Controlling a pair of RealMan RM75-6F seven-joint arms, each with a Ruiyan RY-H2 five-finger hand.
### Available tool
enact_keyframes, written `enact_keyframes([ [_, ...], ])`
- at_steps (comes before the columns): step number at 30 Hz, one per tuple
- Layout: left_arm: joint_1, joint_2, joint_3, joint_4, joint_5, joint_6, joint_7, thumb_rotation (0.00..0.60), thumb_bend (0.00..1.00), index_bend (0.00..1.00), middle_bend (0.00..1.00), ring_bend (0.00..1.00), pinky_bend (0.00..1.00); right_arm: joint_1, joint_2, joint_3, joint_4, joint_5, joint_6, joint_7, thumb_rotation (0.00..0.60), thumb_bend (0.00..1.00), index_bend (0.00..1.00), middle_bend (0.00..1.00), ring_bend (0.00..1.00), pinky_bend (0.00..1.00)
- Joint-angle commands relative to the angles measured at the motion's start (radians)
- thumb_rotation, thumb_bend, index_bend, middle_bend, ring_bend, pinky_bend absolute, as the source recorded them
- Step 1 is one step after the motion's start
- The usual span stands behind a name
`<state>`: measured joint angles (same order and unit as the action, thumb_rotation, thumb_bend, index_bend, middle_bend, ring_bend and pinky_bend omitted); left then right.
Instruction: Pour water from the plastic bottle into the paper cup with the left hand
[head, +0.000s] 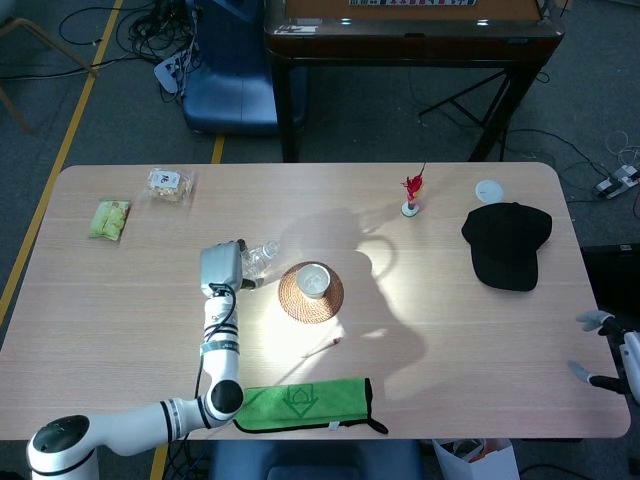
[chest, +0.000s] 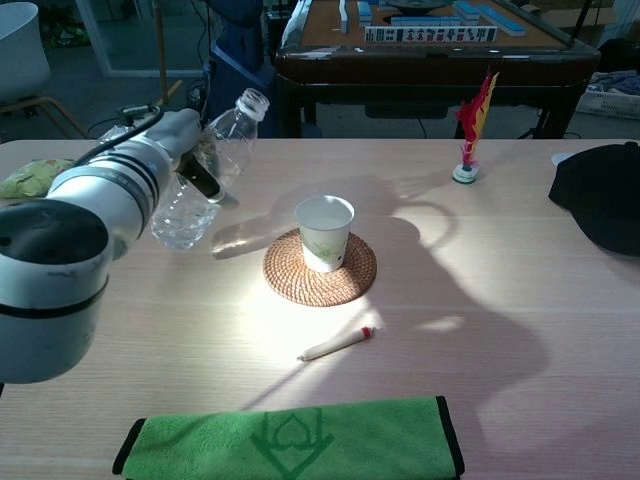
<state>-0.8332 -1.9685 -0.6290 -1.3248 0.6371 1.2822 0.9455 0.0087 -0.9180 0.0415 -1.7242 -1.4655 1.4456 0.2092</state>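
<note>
My left hand (chest: 178, 152) grips a clear, crumpled plastic bottle (chest: 208, 178) round its middle. The bottle leans with its uncapped mouth up and to the right, well left of the cup and apart from it. In the head view the left hand (head: 221, 268) and the bottle (head: 259, 254) sit left of the white paper cup (head: 313, 281). The cup (chest: 325, 231) stands upright on a round woven coaster (chest: 320, 276). My right hand (head: 603, 347) hangs off the table's right edge, its fingers apart and holding nothing.
A green towel (chest: 290, 441) lies along the near edge, a small rolled stick (chest: 335, 344) in front of the coaster. Further right are a red feather shuttlecock (chest: 470, 140), a black cap (chest: 600, 195) and a white lid (head: 489, 190). Two snack packets (head: 110, 218) lie far left.
</note>
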Motion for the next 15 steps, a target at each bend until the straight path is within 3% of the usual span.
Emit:
enact_keyframes([
  [1,0.056,0.061,-0.032,-0.078,-0.045,-0.01,-0.097,0.6,0.07,0.71,0.75,0.6,0.63,0.003,-0.004,-0.002,-0.001,0.001,-0.006,-0.008,0.6,0.0,0.37,0.42,0.4,0.45],
  [8,0.156,0.147,-0.063,-0.175,-0.04,-0.054,-0.358,0.6,0.07,0.7,0.74,0.6,0.62,0.006,-0.009,-0.003,-0.003,0.005,-0.012,-0.023,0.6,0.0,0.37,0.42,0.4,0.45],
  [15,0.241,0.207,0.005,-0.176,0.078,-0.125,-0.609,0.6,0.07,0.69,0.74,0.59,0.56,0.005,-0.013,-0.006,-0.008,0.0,-0.009,-0.04,0.6,0.0,0.37,0.42,0.4,0.45],
])
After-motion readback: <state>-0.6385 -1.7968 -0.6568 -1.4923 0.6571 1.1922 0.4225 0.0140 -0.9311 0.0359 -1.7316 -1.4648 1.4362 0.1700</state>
